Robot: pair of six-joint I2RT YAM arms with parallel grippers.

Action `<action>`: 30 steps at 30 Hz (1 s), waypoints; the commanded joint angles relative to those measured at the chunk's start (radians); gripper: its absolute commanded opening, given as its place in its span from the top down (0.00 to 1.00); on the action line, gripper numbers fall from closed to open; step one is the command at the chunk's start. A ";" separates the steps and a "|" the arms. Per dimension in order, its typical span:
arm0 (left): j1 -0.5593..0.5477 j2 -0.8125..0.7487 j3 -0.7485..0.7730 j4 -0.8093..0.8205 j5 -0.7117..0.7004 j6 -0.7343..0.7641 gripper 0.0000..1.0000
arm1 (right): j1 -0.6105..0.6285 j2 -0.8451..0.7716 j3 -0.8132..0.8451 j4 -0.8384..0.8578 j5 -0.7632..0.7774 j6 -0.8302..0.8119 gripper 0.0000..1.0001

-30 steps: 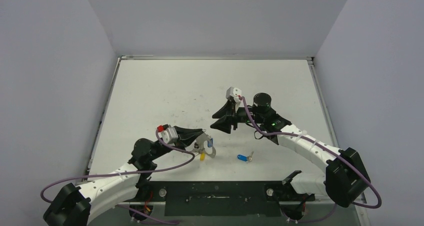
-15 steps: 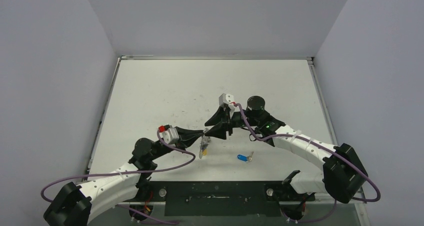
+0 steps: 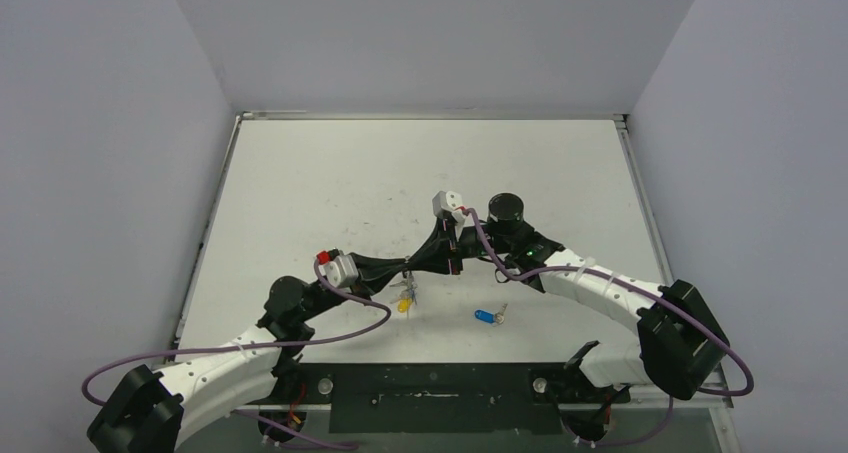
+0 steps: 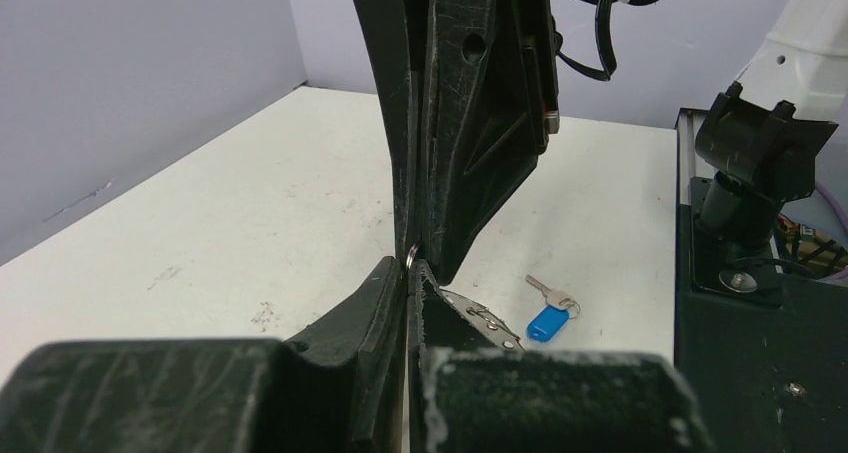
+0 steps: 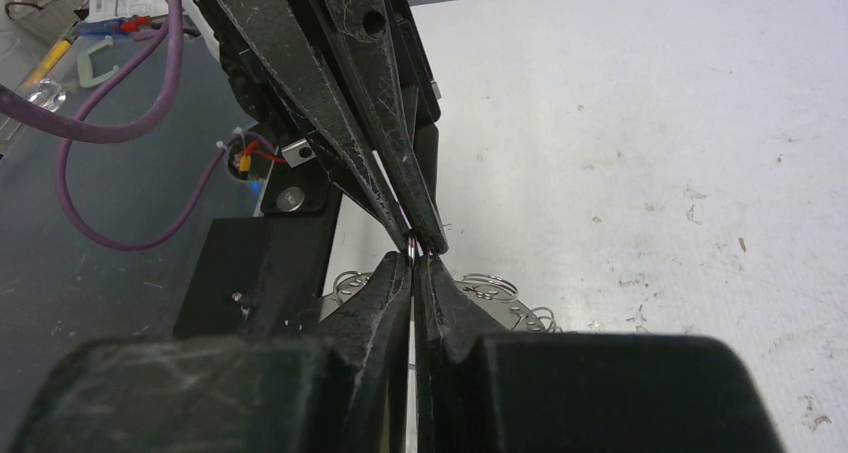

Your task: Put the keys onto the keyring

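Note:
My left gripper [image 3: 406,272] and right gripper [image 3: 419,265] meet tip to tip above the table's near middle. Both are shut on the same thin silvery wire, the keyring [image 4: 411,254]. In the left wrist view the left gripper [image 4: 411,266] pinches it while the right arm's fingers [image 4: 470,123] come down from above. The right wrist view shows the right gripper [image 5: 411,261] closed on the keyring [image 5: 410,244]. Below the tips hangs a yellow-headed key [image 3: 404,305] with flat metal parts [image 4: 487,320]. Another of the keys, with a blue tag [image 3: 486,316] [image 4: 547,322], lies on the table to the right.
The black mounting plate [image 3: 430,388] [image 4: 760,363] runs along the table's near edge. Purple cables [image 3: 330,338] loop from both arms. Grey walls enclose the white table [image 3: 330,173] on three sides.
My right gripper has moved left to the left gripper's tips and shut on the keyring. The ring has turned edge-on and the yellow key has swung beneath it.

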 commanded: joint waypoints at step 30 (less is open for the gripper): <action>-0.006 -0.151 0.250 -0.728 0.024 0.250 0.55 | 0.103 0.012 0.500 -1.105 0.418 -0.446 1.00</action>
